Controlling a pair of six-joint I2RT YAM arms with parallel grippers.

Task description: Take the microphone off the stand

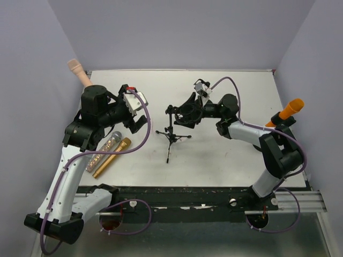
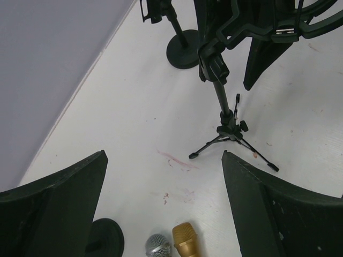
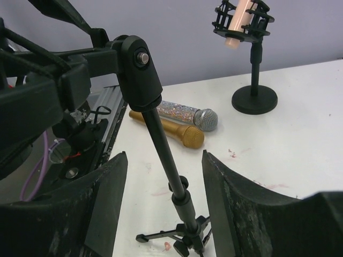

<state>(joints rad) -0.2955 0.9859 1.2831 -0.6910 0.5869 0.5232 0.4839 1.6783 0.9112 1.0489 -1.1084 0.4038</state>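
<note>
Microphones (image 1: 111, 140) number four, two lying flat; stands (image 1: 170, 136) number three.

- The tripod stand (image 1: 170, 138) stands in the middle of the table (image 1: 230, 160).
- Two loose microphones (image 1: 113, 155) lie side by side to its left.
- One mounted microphone (image 1: 79, 72) is at the far-left corner, another (image 1: 290, 110) at the right edge.
</note>
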